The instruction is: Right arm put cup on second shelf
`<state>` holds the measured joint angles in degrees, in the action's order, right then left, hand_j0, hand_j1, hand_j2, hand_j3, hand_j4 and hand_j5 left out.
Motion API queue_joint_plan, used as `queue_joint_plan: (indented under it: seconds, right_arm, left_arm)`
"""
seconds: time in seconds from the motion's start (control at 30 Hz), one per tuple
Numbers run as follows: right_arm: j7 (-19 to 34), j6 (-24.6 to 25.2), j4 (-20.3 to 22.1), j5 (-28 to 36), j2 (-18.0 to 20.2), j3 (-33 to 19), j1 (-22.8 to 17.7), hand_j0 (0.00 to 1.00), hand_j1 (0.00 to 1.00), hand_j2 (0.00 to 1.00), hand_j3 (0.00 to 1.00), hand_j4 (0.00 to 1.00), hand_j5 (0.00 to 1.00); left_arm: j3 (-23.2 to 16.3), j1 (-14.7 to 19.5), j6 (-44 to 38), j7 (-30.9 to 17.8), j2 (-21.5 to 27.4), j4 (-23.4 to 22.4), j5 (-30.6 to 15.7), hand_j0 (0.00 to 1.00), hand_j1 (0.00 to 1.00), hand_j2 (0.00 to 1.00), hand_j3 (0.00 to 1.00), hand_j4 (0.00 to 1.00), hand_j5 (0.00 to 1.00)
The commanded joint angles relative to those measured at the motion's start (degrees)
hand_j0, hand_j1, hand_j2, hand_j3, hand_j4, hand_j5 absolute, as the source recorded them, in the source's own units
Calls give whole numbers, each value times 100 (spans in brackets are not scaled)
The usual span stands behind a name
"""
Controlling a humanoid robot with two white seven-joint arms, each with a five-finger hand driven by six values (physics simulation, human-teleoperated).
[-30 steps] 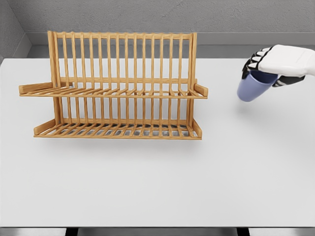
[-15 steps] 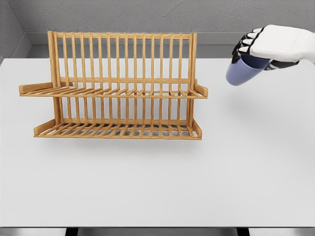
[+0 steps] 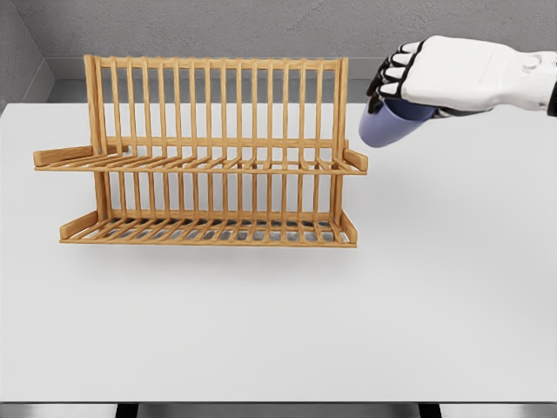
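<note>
Above white tabletop [image 3: 435, 287], the white right robot hand [image 3: 435, 83] is gripping a tilted blue cup [image 3: 383, 126], risking clipping the wooden slatted rack's [image 3: 218, 148] end post.

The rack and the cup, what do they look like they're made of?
The rack looks like light wood, maybe bamboo: honey-tan slats with faint grain and a matte finish. The cup, held in the right hand, looks like smooth matte plastic or glazed ceramic, plain lavender-blue; the render leaves that open.
</note>
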<state>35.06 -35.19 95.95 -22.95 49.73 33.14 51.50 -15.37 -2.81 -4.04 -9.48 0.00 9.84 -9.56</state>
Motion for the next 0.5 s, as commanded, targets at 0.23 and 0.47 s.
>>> queue_joint_plan:
  seconds: [0.23, 0.47]
  right_arm:
    - [-6, 19, 451, 28, -69, 0, 70, 60, 60, 60, 60, 60, 60]
    - [-6, 19, 451, 36, -271, 298, 184, 61, 61, 61, 61, 61, 61]
  left_arm:
    - [-1, 0, 0, -1, 0, 1, -2, 100, 100, 100, 100, 100, 100]
    - [-1, 0, 0, -1, 0, 1, -2, 100, 100, 100, 100, 100, 100]
